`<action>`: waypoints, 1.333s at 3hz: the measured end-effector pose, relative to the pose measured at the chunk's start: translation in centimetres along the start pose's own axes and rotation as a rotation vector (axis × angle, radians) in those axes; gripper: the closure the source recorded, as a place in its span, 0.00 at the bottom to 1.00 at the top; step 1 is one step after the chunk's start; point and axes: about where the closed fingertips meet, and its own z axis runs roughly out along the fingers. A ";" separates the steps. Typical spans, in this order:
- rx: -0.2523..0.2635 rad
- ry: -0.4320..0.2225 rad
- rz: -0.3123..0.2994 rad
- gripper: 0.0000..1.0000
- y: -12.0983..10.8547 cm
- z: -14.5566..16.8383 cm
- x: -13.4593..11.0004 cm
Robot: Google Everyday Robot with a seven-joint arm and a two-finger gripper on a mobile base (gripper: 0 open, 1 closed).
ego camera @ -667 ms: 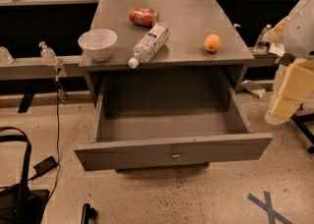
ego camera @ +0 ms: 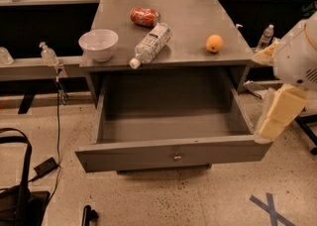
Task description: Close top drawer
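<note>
While the top drawer [ego camera: 168,130] stood empty and pulled far out of the cabinet [ego camera: 190,24], we had the gripper [ego camera: 271,127] at the cabinet's right, just beside the drawer's front corner.
We could tell that the gripper was wide apart. We judged that a push at that corner, away from the knob [ego camera: 177,157], could skew and jam the drawer, and a hard shove might roll the bottle [ego camera: 150,44] or orange [ego camera: 214,43] off the cabinet's smooth grey top. Speckled floor [ego camera: 198,200] lay before the cabinet, with dark shelving behind.
</note>
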 end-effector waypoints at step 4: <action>-0.131 -0.215 -0.007 0.00 5.7 10.8 -1.9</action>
